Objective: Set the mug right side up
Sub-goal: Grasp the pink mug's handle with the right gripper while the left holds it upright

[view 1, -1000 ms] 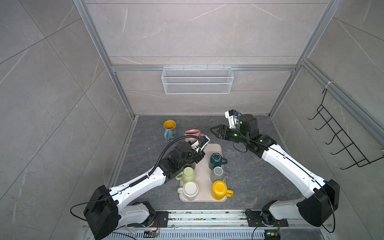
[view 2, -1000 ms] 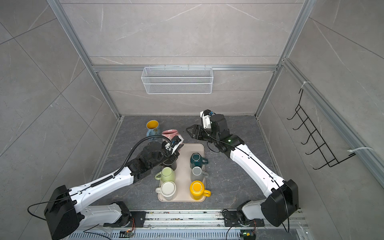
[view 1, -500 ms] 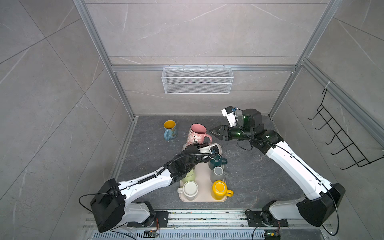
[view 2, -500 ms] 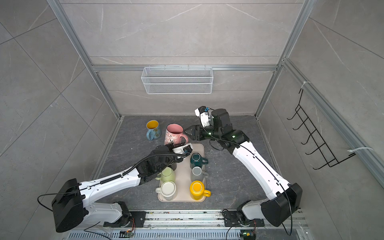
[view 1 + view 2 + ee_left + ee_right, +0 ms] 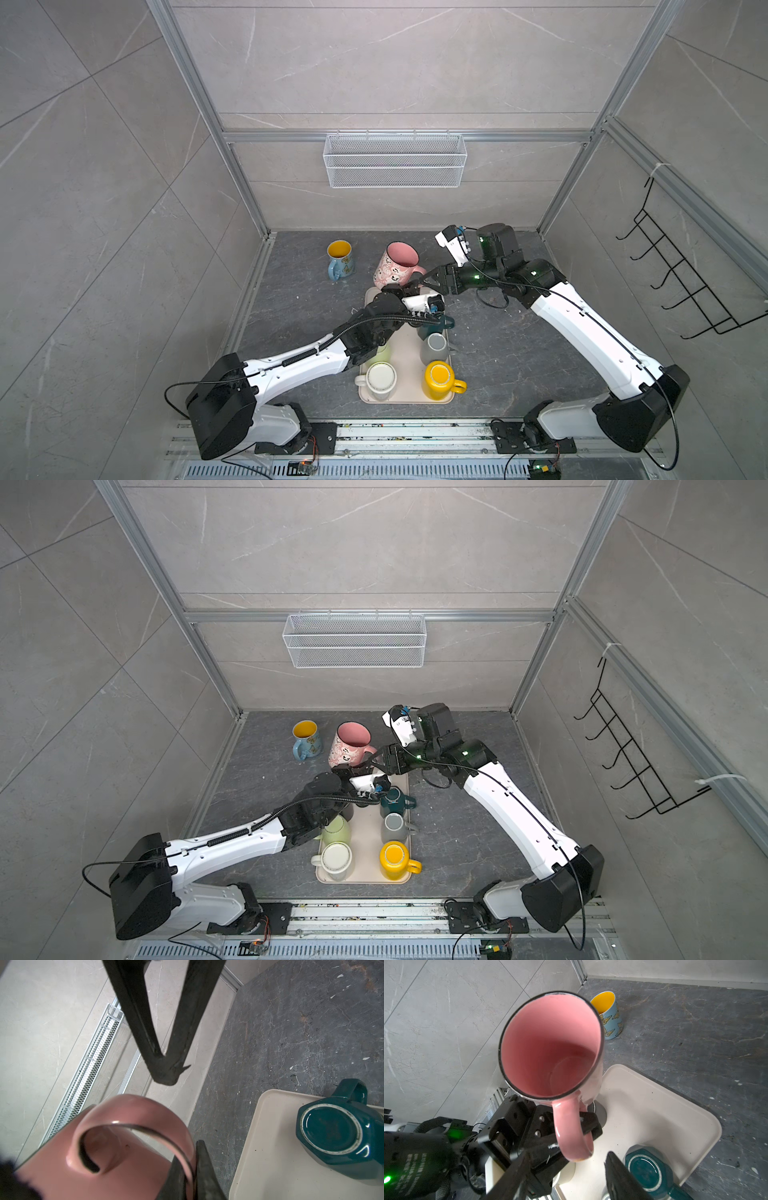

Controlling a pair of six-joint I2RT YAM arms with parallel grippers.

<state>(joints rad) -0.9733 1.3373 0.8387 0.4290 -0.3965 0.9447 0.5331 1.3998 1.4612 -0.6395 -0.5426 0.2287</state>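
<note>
Pink mug (image 5: 397,266) is up in the air, mouth to the ceiling and leaning a touch, hanging over the far end of the tray (image 5: 409,368). It is clear of the surface as far as both top views let me judge. The left gripper (image 5: 566,1124) has it by the handle (image 5: 571,1136), clamped tight on the loop with nothing else in its grasp. In comes the right gripper (image 5: 428,283) from the far side, nose pointed at that same handle. Its two fingers stand apart in the right wrist view with nothing between them yet, so it is partly spread and empty. By my reading the flip itself is as good as done. The step in hand is the finish, either a pass across to the right arm or a straight put-down. A pass would need the right jaws lined up on a free stretch of handle or rim, clear of the left fingers, and closed before the left lets go. A put-down needs a bare spot, such as the dark table (image 5: 311,311) beside the blue mug (image 5: 340,259). The tray is crowded, with the upturned teal mug (image 5: 645,1169) right below. The base should be levelled before release, or the mug could rock over.
</note>
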